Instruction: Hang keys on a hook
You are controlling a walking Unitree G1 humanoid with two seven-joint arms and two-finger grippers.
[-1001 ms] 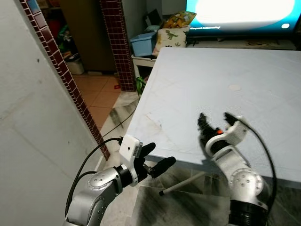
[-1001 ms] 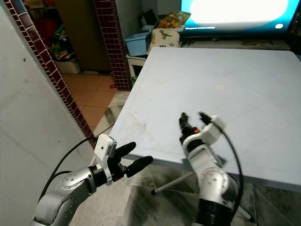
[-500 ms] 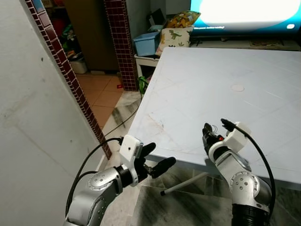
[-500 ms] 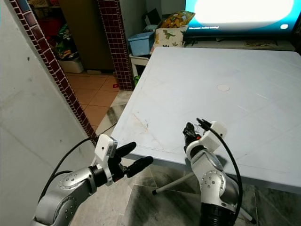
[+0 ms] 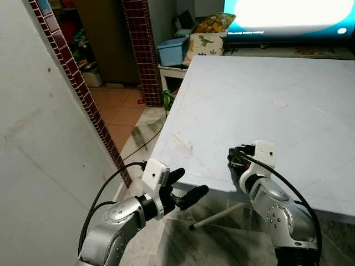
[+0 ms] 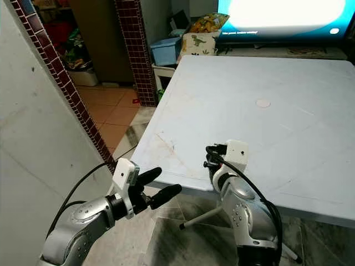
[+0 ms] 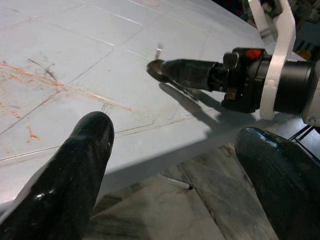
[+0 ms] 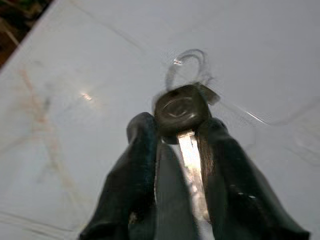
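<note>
One key (image 8: 181, 107) sat pinched between the right gripper (image 8: 177, 150) fingers above the table (image 5: 288, 83); the left gripper (image 5: 186, 188) waited wide open. I judged the hold shallow, so a quick swing could shake it loose.

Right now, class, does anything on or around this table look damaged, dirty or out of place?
The pale table carries rusty orange streaks and scratches near its left front corner. Otherwise nothing stands out: the right gripper grips a black-headed key above the tabletop.
</note>
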